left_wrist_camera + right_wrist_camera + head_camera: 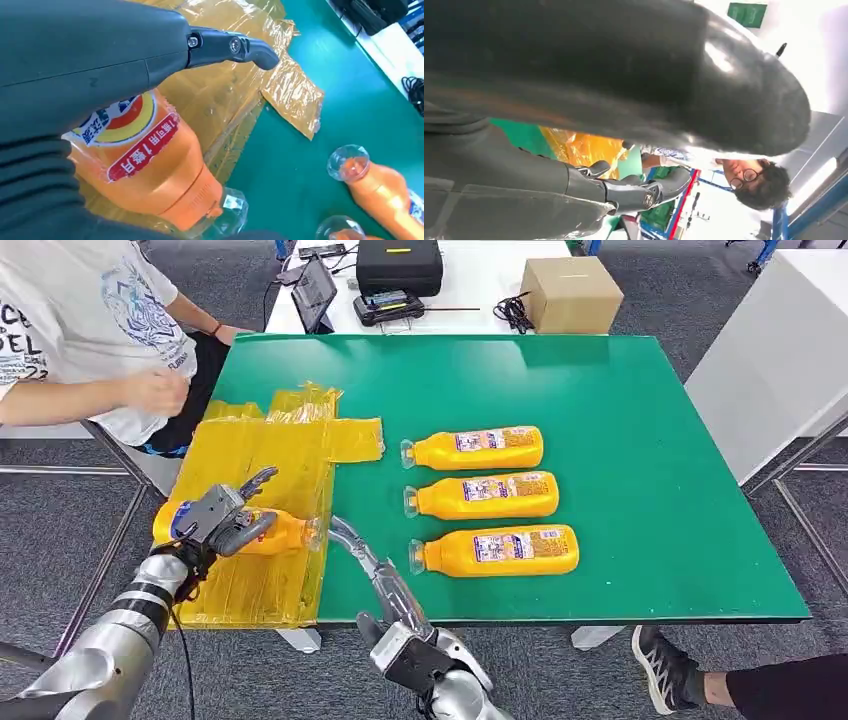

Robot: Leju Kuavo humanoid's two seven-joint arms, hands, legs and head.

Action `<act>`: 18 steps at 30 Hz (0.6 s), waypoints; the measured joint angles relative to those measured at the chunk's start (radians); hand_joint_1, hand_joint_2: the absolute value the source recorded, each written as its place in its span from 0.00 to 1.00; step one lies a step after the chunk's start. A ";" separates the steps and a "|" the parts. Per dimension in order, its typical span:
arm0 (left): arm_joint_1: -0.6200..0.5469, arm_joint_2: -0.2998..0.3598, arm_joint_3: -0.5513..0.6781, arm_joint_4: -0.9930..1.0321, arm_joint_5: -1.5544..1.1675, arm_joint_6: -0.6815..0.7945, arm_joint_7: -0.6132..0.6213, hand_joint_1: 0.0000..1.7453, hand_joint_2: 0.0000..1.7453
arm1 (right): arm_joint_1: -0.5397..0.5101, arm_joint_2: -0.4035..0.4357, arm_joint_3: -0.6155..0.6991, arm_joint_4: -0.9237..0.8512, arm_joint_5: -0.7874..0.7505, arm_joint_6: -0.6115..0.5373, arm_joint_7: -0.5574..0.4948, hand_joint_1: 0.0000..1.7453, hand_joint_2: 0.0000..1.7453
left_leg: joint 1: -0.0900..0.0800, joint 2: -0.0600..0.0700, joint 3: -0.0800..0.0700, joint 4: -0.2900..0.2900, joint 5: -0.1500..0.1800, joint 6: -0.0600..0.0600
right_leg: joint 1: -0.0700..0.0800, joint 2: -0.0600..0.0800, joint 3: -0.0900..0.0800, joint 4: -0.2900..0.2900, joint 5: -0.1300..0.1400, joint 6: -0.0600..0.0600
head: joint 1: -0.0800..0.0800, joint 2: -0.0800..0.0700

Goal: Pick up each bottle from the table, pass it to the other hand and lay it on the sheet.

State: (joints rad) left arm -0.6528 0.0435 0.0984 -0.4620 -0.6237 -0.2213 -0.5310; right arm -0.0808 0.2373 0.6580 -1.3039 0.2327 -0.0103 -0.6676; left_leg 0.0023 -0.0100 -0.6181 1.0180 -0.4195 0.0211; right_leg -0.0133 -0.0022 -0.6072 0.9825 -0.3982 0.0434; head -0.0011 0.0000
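A: Status? Go L to R.

B: Far left, the yellow sheet [250, 450] lies at the near-left corner of the green surface [640, 390]. Crinkly, glossy film w/ taped-on strips, overhanging the surface's left edge. The left robot hand [225, 520] is over it, fingers spread open over one bottle [285, 532]. That bottle is on its side, cap end toward the middle of the surface. Looks down on the sheet or close to it; can't tell if its weight is resting yet.

A: So bottle no. 1 is placed?

B: Can't say for sure: it's on the sheet or close to it, with the open left robot hand over it, and whether it's been released yet isn't clear. No other bottle is at the sheet.

A: Right side?

B: Right robot hand [385, 590] is at the near edge, just right of the sheet, fingers stretched apart, holding nothing. Further right, three bottles [480, 495] wait in a row on the bare surface, all lying flat, caps pointing left, well apart from the sheet. So approx. one of four at the sheet, either laid down or still in the left hand, three untouched.

A: Materials?

B: Bottles are smooth orange plastic, rounded body w/ tapered neck, clear faceted caps, printed labels. Surface looks like matte green. Slick film plus round bottles: rolling seems poss.
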 measured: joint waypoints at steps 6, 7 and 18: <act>0.014 -0.014 0.005 -0.014 -0.002 0.159 -0.017 0.00 0.00 | -0.001 0.000 0.000 0.005 -0.029 0.027 0.018 0.00 0.00 | 0.000 0.000 -0.001 0.000 0.000 0.000 | 0.000 0.000 -0.001 0.000 0.000 0.000 | 0.000 0.000; 0.019 -0.019 0.003 -0.019 -0.029 0.264 -0.013 0.00 0.00 | -0.001 0.000 0.000 0.008 -0.061 0.058 0.032 0.00 0.00 | 0.000 0.001 -0.001 0.000 0.000 0.000 | 0.000 0.000 -0.001 0.000 0.000 0.000 | 0.001 0.000; 0.112 -0.096 -0.038 -0.283 0.202 0.904 -0.148 0.00 1.00 | -0.012 0.000 0.011 0.060 -0.103 0.041 0.022 0.00 0.00 | 0.000 0.001 -0.006 0.000 0.000 0.000 | 0.000 0.000 -0.006 0.000 0.000 0.000 | 0.000 0.000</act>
State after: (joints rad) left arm -0.5407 -0.0530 0.0600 -0.7452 -0.4213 0.6824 -0.6794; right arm -0.0925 0.2369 0.6695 -1.2444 0.1293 0.0305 -0.6454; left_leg 0.0020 -0.0093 -0.6239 1.0184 -0.4194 0.0215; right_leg -0.0135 -0.0019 -0.6129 0.9823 -0.3978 0.0435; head -0.0008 0.0000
